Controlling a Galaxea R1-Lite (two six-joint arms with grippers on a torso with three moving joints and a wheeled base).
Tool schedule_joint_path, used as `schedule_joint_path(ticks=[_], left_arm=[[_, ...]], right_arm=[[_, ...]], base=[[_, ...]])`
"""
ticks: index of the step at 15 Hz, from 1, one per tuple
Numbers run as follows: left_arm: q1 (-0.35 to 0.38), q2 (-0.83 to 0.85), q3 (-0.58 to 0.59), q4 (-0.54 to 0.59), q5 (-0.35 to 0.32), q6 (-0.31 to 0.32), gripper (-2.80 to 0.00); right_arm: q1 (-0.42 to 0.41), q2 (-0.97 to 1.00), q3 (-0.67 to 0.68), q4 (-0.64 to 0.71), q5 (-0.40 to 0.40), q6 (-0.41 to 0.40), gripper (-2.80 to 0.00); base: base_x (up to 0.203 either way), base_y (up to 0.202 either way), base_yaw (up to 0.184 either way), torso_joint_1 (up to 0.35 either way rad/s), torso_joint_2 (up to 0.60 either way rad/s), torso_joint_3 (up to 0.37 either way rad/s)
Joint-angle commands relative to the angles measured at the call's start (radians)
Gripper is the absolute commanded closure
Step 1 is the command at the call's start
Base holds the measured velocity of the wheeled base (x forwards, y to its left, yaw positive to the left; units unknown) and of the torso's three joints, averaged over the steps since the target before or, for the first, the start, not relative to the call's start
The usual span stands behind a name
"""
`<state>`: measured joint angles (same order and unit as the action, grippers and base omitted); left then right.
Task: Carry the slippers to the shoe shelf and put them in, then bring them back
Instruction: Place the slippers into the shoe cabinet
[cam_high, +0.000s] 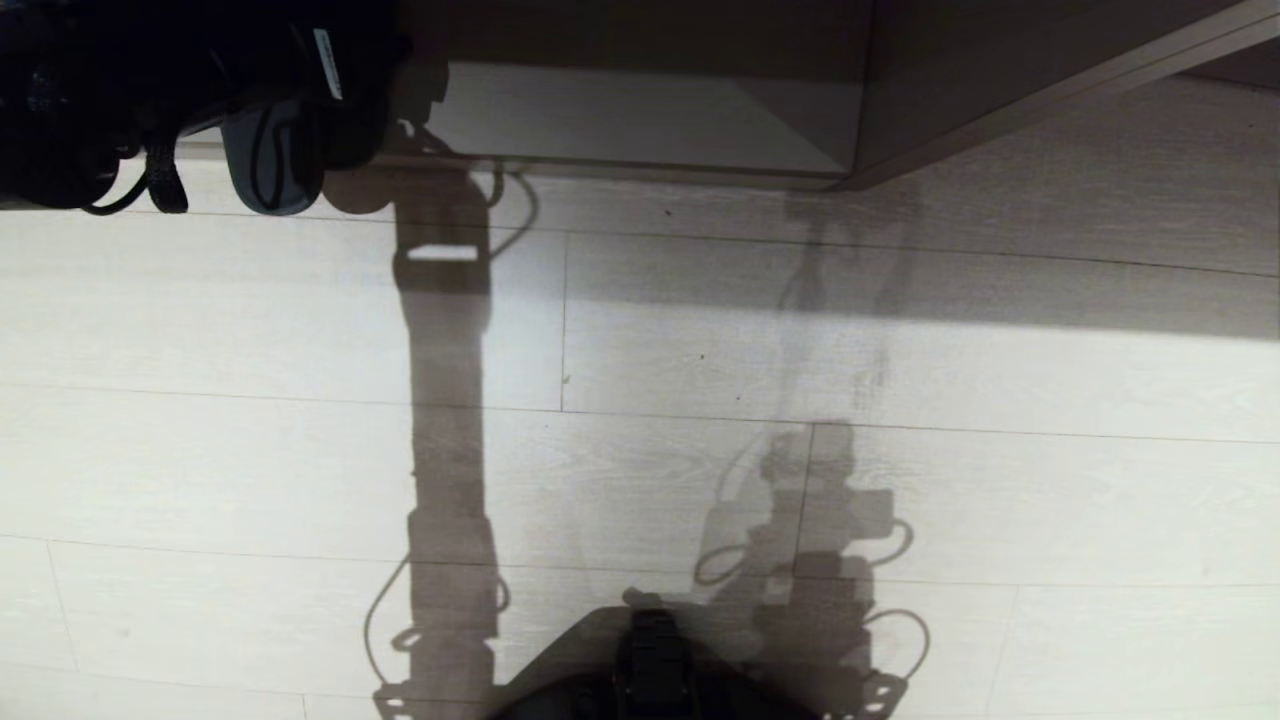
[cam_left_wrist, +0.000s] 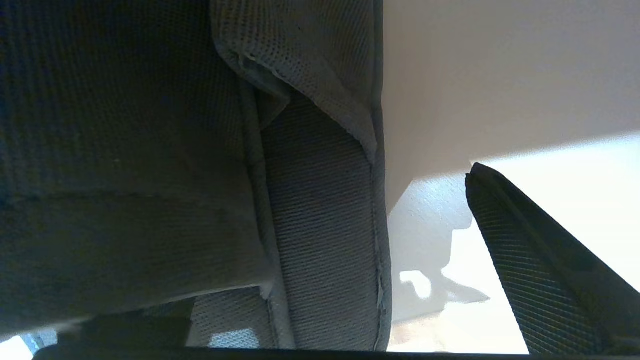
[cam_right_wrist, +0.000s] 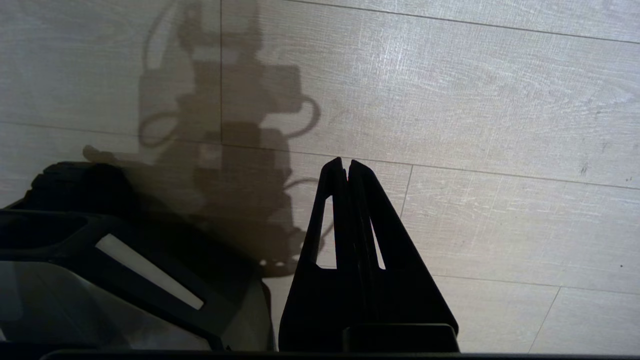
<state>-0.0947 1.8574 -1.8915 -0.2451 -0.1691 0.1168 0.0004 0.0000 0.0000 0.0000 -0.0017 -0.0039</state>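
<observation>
Two tools to account for, nearest first: the right tool (cam_right_wrist: 345, 162) hangs low beside the robot base (cam_high: 650, 670), its fingers pressed together on nothing, over the pale plank floor (cam_high: 900, 350), and I judge it parked. Farther out, at the left front corner of the shoe shelf (cam_high: 640, 120), the left tool (cam_high: 300, 90) sits over the slippers (cam_high: 270, 160). From the head view I see only one rounded grey-blue end sticking out past the shelf's front edge over the floor, while the wrist view is filled with woven fabric, a folded upper and a ribbed insole (cam_left_wrist: 320, 225) packed close to the camera. The one finger (cam_left_wrist: 540, 270) I can see there stands clear of the fabric, with bright floor showing in the gap, so I read the jaws as spread wide and released, not pinching. The other finger is hidden behind the cloth. I can't tell whether the slippers rest fully on the shelf board or partly overhang. I expect them to be very light and floppy, with thin soles that bend, uppers that crush flat, and cloth rough enough not to slip. I would take both together across the middle, soles and uppers sandwiched, since a pinch at the toe alone would let the rest droop and catch the shelf edge. Beyond, the cubby's floor and side wall lie in shade.
</observation>
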Motion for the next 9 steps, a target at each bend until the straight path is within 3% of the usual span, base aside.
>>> schedule_joint_path(ticks=[1, 5, 9], left_arm=[[0.000, -0.001, -0.001, -0.030, 0.000, 0.001, -2.80], [0.000, 0.000, 0.000, -0.075, 0.065, 0.001, -2.80], [0.003, -0.002, 0.009, -0.118, 0.083, 0.030, -2.80]], right_arm=[[0.001, 0.000, 0.000, 0.000, 0.000, -0.001, 0.00], [0.000, 0.000, 0.000, 0.000, 0.000, -0.001, 0.00], [0.000, 0.001, 0.000, 0.000, 0.000, -0.001, 0.00]], base=[[0.000, 0.000, 0.000, 0.000, 0.00, 0.000], [0.000, 0.000, 0.000, 0.000, 0.00, 0.000], [0.000, 0.000, 0.000, 0.000, 0.00, 0.000]])
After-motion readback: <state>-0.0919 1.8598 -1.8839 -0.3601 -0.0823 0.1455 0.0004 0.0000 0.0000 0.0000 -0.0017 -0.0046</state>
